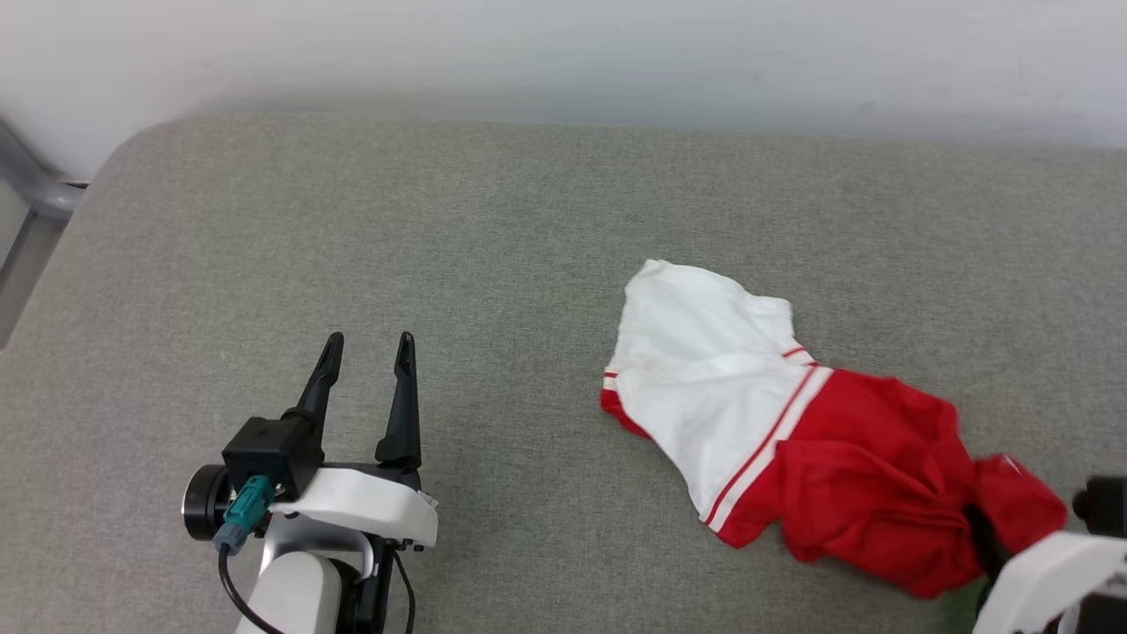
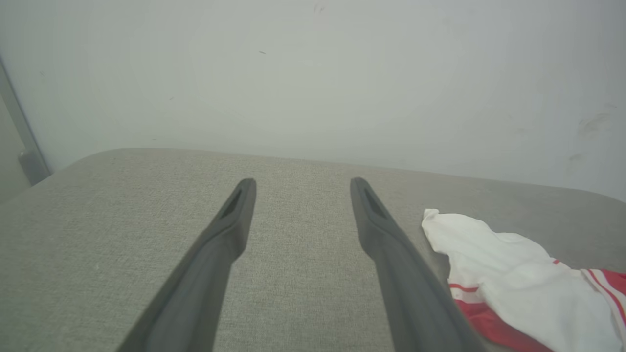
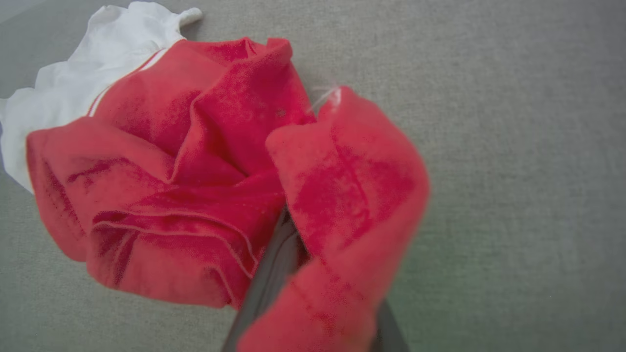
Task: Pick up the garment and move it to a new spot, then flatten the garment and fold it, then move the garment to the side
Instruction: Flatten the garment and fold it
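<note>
Picking up seems in hand — the right gripper [image 1: 984,539] pinches a red fold of the garment [image 1: 775,423], crumpled on the grey cushion [image 1: 440,220]; left gripper [image 1: 370,345] spread, empty; next, let go of the fold.

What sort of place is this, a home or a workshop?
Probably a test room, not a home: a grey padded surface against a bare white wall, with one crumpled shirt on it.

A grey woven pad [image 1: 528,220] spreads wide, its rounded corner at 10 o'clock. A plain white wall [image 1: 563,53], faintly scuffed, runs behind it at 12 o'clock. A grey metal frame [image 1: 35,189] stands at 9 o'clock. Light is soft and even.
</note>
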Controlling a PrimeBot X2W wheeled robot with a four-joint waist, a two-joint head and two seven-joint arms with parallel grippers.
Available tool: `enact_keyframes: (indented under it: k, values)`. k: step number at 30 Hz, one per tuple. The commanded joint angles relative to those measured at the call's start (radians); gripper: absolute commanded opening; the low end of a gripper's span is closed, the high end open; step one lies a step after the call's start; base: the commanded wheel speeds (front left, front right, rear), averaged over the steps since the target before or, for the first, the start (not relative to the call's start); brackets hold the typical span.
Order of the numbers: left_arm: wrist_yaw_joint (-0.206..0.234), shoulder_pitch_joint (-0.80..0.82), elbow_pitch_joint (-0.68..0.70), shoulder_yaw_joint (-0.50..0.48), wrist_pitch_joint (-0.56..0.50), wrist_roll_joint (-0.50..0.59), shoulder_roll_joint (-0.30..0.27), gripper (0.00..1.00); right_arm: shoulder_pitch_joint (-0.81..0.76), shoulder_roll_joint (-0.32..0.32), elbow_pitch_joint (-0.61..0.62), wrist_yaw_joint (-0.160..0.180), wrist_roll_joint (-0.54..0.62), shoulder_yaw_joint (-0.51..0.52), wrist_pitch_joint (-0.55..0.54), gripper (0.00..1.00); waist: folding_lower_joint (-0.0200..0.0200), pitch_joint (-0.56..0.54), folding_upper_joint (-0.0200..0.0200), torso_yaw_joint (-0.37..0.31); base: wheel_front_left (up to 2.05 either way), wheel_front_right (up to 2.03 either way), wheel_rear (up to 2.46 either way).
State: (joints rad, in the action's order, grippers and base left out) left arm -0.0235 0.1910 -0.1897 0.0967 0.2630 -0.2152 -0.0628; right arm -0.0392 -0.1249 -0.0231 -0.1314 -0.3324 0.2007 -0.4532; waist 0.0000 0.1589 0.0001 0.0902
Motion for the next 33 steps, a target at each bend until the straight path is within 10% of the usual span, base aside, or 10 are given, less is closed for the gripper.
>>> enact_keyframes:
  k: [1, 8, 10, 24, 33]
  values:
    - [-0.001, -0.004, -0.001, -0.001, 0.002, 0.004, -0.003, 1.00, -0.011, 0.005, -0.007, 0.001, -0.001, 0.012, 0.009, 0.00, 0.0000, -0.002, -0.0001, -0.005, 0.00, 0.00, 0.00]
    - [-0.010, -0.019, -0.017, -0.018, 0.002, 0.010, -0.002, 1.00, -0.058, 0.058, -0.159, 0.002, -0.012, 0.097, 0.083, 0.05, 0.0000, -0.010, -0.0001, -0.016, 0.00, 0.00, 0.00]
    - [-0.015, -0.019, -0.021, -0.021, 0.002, 0.011, -0.002, 1.00, -0.048, 0.061, -0.195, 0.002, -0.015, 0.095, 0.106, 1.00, 0.0000, -0.012, -0.0001, -0.014, 0.00, 0.00, 0.00]
    - [-0.022, -0.050, -0.034, -0.036, 0.002, 0.017, 0.003, 1.00, -0.006, 0.067, -0.099, 0.001, 0.044, 0.082, 0.382, 1.00, 0.0000, -0.061, -0.0001, -0.014, 0.00, 0.00, 0.00]
    - [-0.019, -0.048, -0.033, -0.027, 0.002, 0.017, 0.007, 1.00, 0.041, -0.030, 0.055, 0.001, 0.086, -0.147, 0.170, 1.00, 0.0000, -0.062, -0.0001, -0.006, 0.00, 0.00, 0.00]
